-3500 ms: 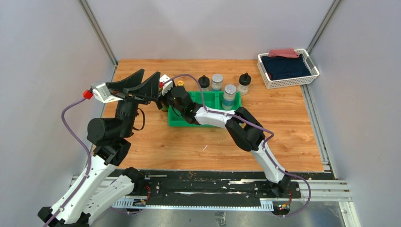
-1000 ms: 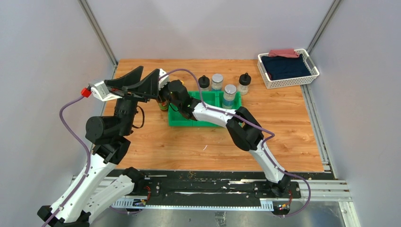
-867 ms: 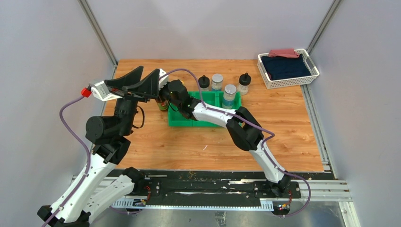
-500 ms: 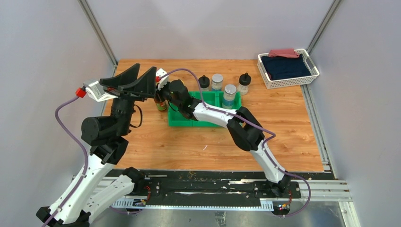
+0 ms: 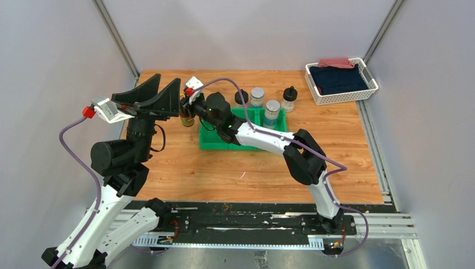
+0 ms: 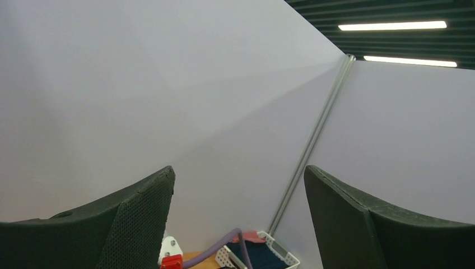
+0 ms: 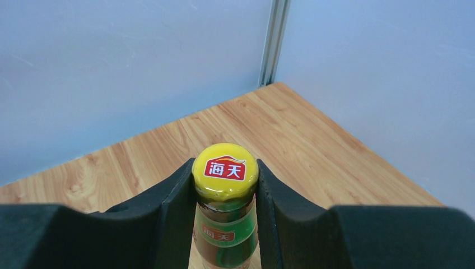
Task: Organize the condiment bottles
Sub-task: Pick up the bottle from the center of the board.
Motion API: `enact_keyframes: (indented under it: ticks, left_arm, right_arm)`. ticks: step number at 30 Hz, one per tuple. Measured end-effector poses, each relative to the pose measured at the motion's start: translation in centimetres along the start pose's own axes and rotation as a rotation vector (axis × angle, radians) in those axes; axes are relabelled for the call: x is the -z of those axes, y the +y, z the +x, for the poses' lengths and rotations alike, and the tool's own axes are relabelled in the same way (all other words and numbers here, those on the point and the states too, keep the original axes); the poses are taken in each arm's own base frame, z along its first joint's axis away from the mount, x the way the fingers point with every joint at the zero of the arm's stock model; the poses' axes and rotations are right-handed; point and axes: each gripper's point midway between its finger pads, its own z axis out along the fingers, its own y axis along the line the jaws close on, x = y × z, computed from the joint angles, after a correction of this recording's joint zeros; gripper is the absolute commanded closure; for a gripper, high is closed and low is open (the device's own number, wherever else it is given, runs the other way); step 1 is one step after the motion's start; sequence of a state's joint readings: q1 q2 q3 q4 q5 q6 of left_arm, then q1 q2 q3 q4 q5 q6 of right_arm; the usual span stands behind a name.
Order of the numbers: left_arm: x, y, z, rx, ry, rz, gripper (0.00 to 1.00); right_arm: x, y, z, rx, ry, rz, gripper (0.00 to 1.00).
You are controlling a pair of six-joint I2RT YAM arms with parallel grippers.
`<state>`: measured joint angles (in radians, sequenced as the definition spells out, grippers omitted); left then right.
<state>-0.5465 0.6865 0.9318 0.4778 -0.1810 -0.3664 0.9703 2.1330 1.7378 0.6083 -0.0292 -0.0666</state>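
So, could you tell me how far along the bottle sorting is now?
Done: one silver-lidded shaker stands in the right end of the green bin. In hand: the right gripper is shut on a yellow-capped brown bottle, left of the bin. Remaining: a second shaker and two black-knob bottles stand behind it; the left gripper is open, empty.

On the brown bottle, the yellow cap reads 海天; neck label seemingly likewise.
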Motion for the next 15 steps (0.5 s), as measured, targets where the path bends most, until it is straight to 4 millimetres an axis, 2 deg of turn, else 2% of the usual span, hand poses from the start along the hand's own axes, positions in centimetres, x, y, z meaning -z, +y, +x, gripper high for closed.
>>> enact_keyframes:
  ticks: [4,11,15]
  left_arm:
    - [0.0,0.0,0.0,0.0,0.0,0.0,0.12]
    - [0.0,-0.1,-0.2,-0.001,-0.004,0.002,0.12]
    - [-0.1,-0.2,-0.4,-0.003,-0.008,0.004,0.12]
  right_arm:
    - [0.8,0.7,-2.2,0.008,-0.041,-0.012,1.0]
    - [2.6,1.6,-3.4,0.04,-0.05,-0.024,1.0]
    - [4.2,1.8,-4.2,0.06,-0.048,-0.028,1.0]
